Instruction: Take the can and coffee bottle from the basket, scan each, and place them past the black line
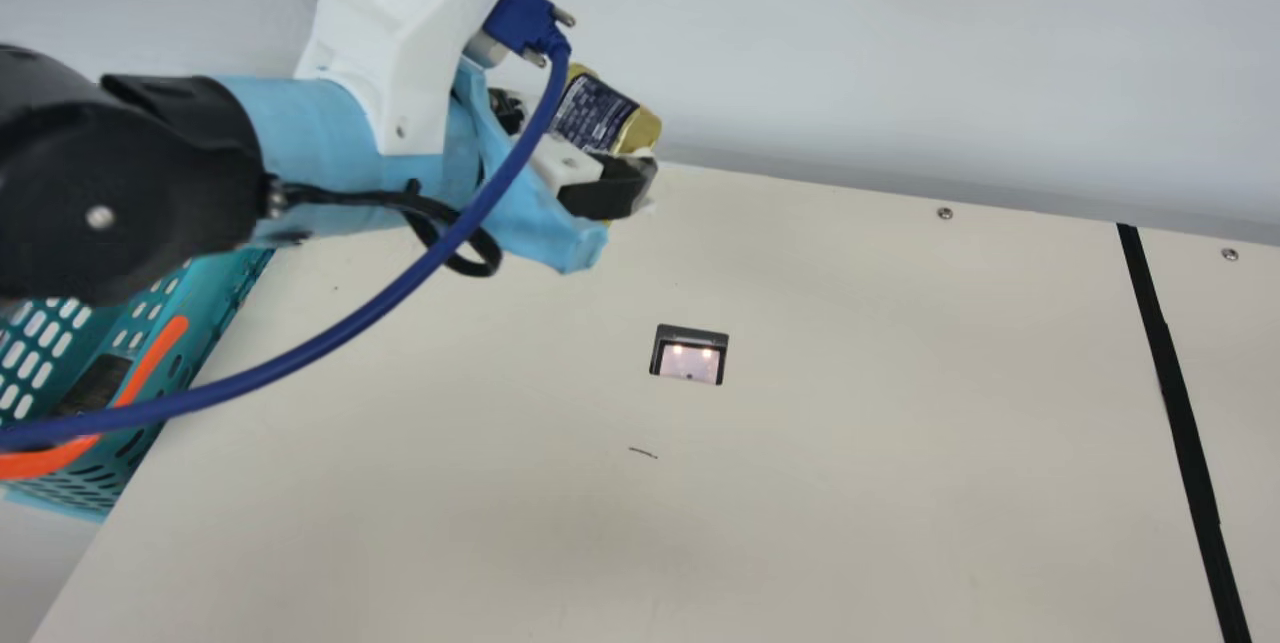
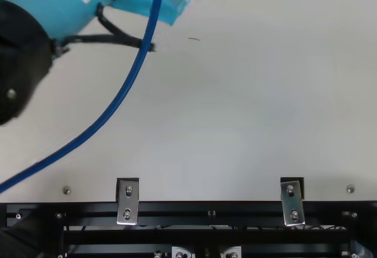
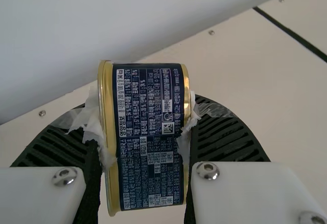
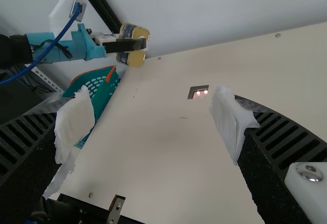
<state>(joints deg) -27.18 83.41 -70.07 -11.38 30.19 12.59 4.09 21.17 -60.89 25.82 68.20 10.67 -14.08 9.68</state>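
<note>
Can, held by its ends in left hand; right hand, wide. Risk: slip during turning, from loose-looking finger padding.

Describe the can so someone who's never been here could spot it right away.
Find the cream table, then the teal basket at the main view's left edge. Above and right of it there, the robot's left gripper holds the can off the table. It has gold ends and a dark blue wrap packed with small pale print, unlike the gripper's plain black ribbed fingers.
</note>
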